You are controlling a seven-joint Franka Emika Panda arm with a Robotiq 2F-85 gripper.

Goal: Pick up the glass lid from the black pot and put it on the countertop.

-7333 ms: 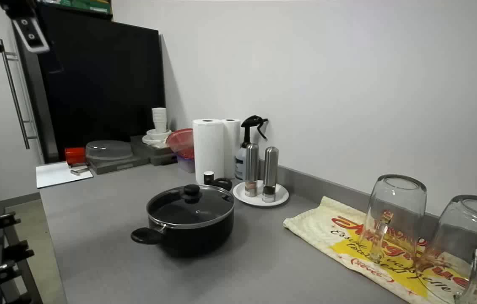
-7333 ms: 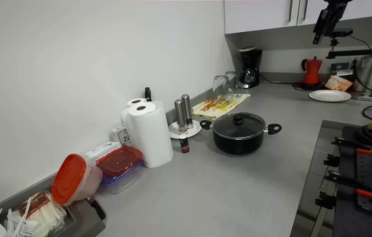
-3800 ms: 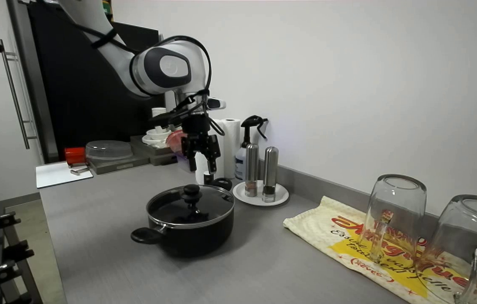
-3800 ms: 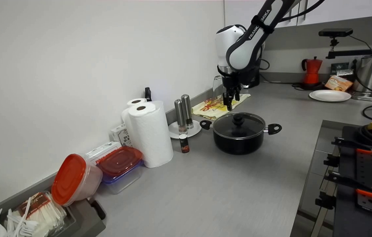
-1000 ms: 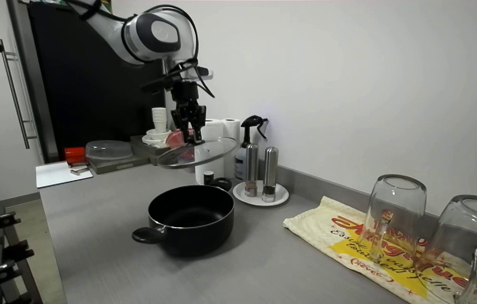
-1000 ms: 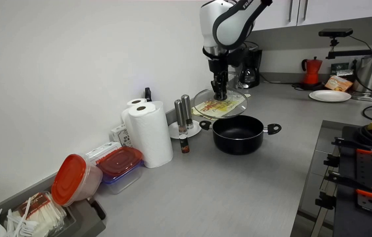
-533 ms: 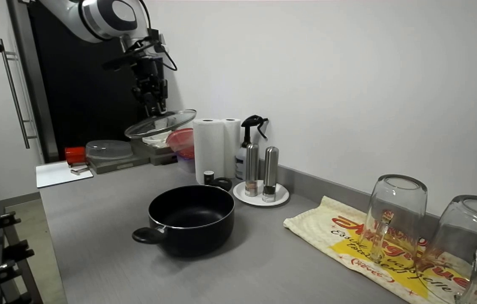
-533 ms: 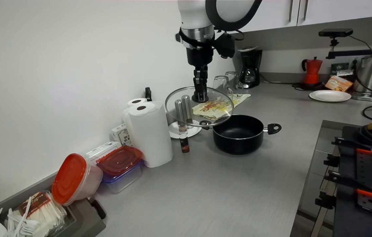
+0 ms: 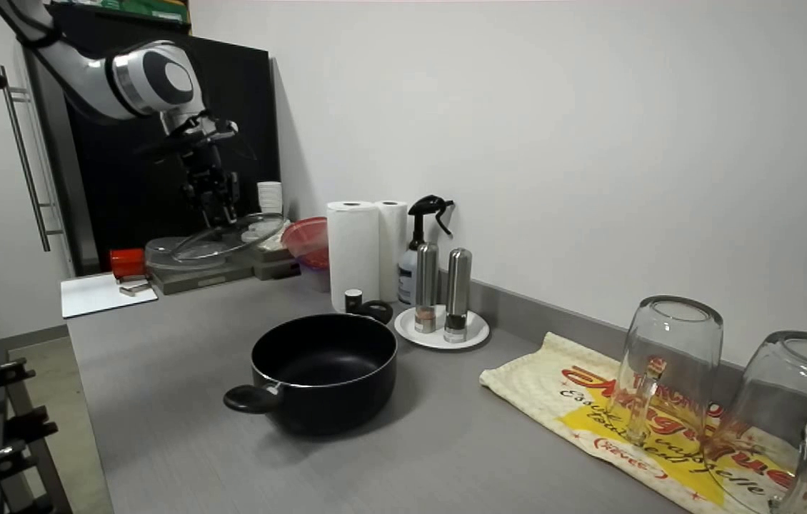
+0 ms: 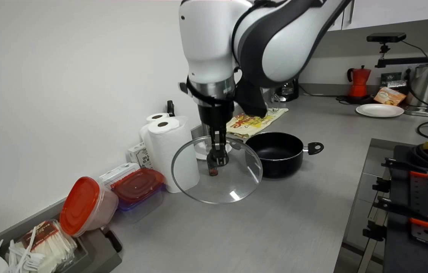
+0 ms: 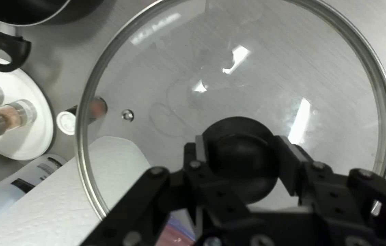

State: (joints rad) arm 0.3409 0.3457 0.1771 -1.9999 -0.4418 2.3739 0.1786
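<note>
The glass lid (image 10: 235, 178) hangs tilted in the air above the grey countertop (image 10: 259, 235), off to one side of the pot. My gripper (image 11: 240, 150) is shut on the lid's black knob (image 11: 242, 126), with a finger at each side of it. In an exterior view the gripper (image 9: 221, 214) comes down from above onto the middle of the lid (image 9: 261, 230). The black pot (image 9: 332, 403) stands uncovered on the counter. Its handle (image 11: 5, 49) shows at the upper left of the wrist view.
Paper towel rolls (image 10: 176, 159) and a small spice bottle (image 11: 66, 122) are close to the lid's edge. Red-lidded containers (image 10: 138, 185) line the wall. Two mills stand on a white plate (image 9: 478, 332). Upturned glass mugs (image 9: 668, 357) rest on a towel (image 9: 553, 385).
Earlier the lid sat on the pot; I took its knob and lifted it. Since a second ago, gripper and lid moved away from the pot, lately downward, over bare counter beside the rolls.
</note>
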